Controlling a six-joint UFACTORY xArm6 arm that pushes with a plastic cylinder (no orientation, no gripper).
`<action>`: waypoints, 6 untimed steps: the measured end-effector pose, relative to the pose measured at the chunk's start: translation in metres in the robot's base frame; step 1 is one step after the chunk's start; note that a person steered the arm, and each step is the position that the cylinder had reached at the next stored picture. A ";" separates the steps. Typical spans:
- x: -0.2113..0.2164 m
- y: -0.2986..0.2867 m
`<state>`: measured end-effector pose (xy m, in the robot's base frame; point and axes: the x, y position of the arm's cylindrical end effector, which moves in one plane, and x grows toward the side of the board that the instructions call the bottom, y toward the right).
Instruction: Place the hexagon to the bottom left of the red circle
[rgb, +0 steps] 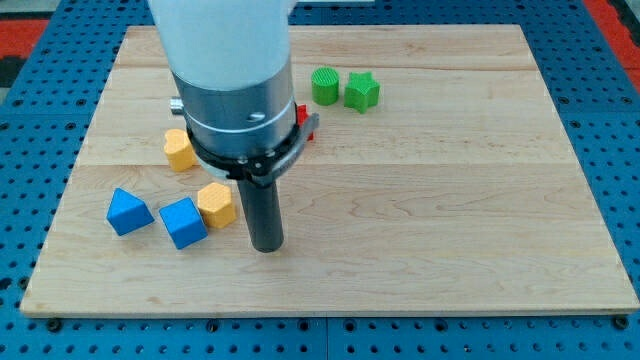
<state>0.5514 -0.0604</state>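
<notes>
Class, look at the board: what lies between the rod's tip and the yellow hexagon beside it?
Nothing. In the camera view, my tip stands just to the view's right of the yellow hexagon, with only a narrow strip of bare board between them.

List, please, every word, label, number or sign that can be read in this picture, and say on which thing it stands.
None: no readable text shows anywhere.
The wooden board is bare.
The yellow hexagon, the blue blocks and the green blocks carry no marks.
The arm's white and grey housing shows no label.
</notes>
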 end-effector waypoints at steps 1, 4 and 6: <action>-0.024 -0.067; -0.075 -0.110; -0.079 -0.053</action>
